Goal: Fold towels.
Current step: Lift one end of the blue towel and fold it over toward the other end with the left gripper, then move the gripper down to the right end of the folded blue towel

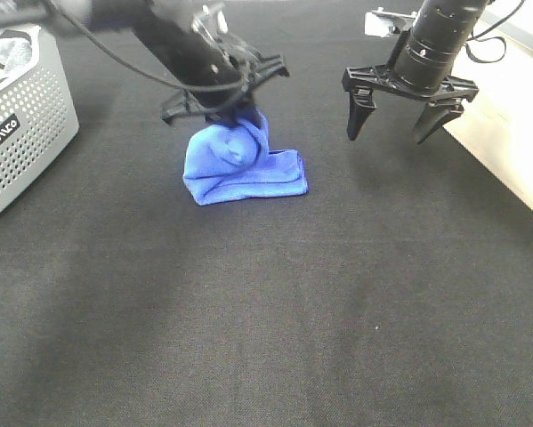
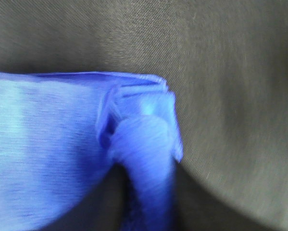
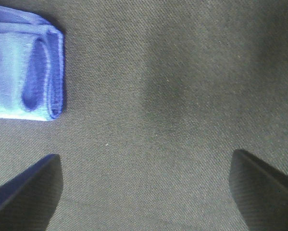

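Blue towel (image 1: 244,169) sits upper-centre of frame on black table (image 1: 337,311), folded to a small pad w/ its flat end pointing right. L gripper (image 1: 235,114) is right on top of the pad's upper part, clenched on a bunched fold pulled up off the pad. R gripper (image 1: 388,136) hangs upper right, apart from the towel, jaws spread, holding nothing. Grey basket (image 1: 26,133) at left edge.

- On the table (image 1: 319,302), slightly toward eleven o'clock from its middle: towel (image 1: 248,173).
- Over the towel's twelve o'clock edge, touching it: left gripper (image 1: 233,108).
- At two o'clock from the towel, apart from it, above bare table: right gripper (image 1: 389,133).
- At nine o'clock from the towel, well apart, on the table: basket (image 1: 26,133).
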### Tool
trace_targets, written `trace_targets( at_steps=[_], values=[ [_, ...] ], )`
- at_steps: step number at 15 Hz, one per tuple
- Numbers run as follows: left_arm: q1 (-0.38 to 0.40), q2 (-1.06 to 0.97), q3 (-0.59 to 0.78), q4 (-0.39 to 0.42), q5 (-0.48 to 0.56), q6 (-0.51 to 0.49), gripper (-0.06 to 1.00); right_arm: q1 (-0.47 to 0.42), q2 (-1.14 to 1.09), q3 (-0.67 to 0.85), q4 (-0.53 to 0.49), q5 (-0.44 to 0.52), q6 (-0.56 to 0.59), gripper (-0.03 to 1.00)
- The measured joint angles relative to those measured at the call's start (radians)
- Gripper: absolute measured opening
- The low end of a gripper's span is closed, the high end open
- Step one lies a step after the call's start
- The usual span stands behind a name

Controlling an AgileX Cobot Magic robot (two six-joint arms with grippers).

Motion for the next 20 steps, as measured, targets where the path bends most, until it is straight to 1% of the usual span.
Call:
trace_targets(
  at_steps=[1,2,3,5,7,8,9,10,11,12,14,15,16,17,18,20],
  values=[
    [-0.005,0.013,0.000,-0.025,-0.029,-0.008,0.50,0.000,0.000,0.000,0.000,0.000,0.003,0.88],
    [-0.008,0.021,0.000,-0.059,-0.061,-0.012,0.60,0.000,0.000,0.000,0.001,0.000,0.003,0.88],
    [-0.009,0.023,0.000,-0.090,-0.086,-0.012,0.64,0.000,0.000,0.000,0.001,0.000,0.003,0.88],
    [-0.009,0.023,0.000,-0.132,-0.125,-0.012,0.66,0.000,0.000,0.000,0.001,0.000,0.003,0.88],
    [-0.003,0.003,0.000,-0.138,-0.136,0.005,0.66,0.000,0.000,0.000,0.021,0.000,0.003,0.88],
    [0.010,-0.015,0.000,-0.139,-0.137,0.025,0.66,0.000,0.000,0.000,0.056,0.000,-0.002,0.88],
    [0.030,-0.032,0.000,-0.136,-0.139,0.051,0.66,0.000,0.000,0.000,0.117,0.000,-0.033,0.88],
    [0.059,-0.055,0.000,-0.120,-0.135,0.090,0.66,0.000,0.000,0.000,0.291,0.000,-0.140,0.88],
    [0.108,-0.092,0.000,-0.081,-0.126,0.149,0.66,0.000,0.000,0.000,0.425,-0.001,-0.215,0.87],
    [0.143,-0.111,0.000,-0.051,-0.108,0.194,0.66,0.000,0.000,0.000,0.582,-0.003,-0.281,0.87],
    [0.196,-0.130,0.000,-0.003,-0.045,0.267,0.66,0.000,0.014,0.000,0.836,-0.015,-0.363,0.87],
    [0.218,-0.130,0.000,0.002,-0.011,0.293,0.66,0.007,0.029,0.000,0.909,-0.017,-0.396,0.87],
    [0.233,-0.130,0.000,0.006,0.020,0.307,0.66,0.018,0.052,-0.001,0.944,-0.024,-0.427,0.87],
    [0.238,-0.130,0.000,0.012,0.034,0.313,0.66,0.036,0.079,-0.001,0.953,-0.034,-0.445,0.87],
    [0.238,-0.130,0.000,0.012,0.034,0.313,0.66,0.036,0.079,-0.001,0.953,-0.034,-0.445,0.87],
    [0.241,-0.130,0.000,0.018,0.045,0.317,0.66,0.098,0.148,-0.001,0.960,-0.074,-0.477,0.87]
  ],
)
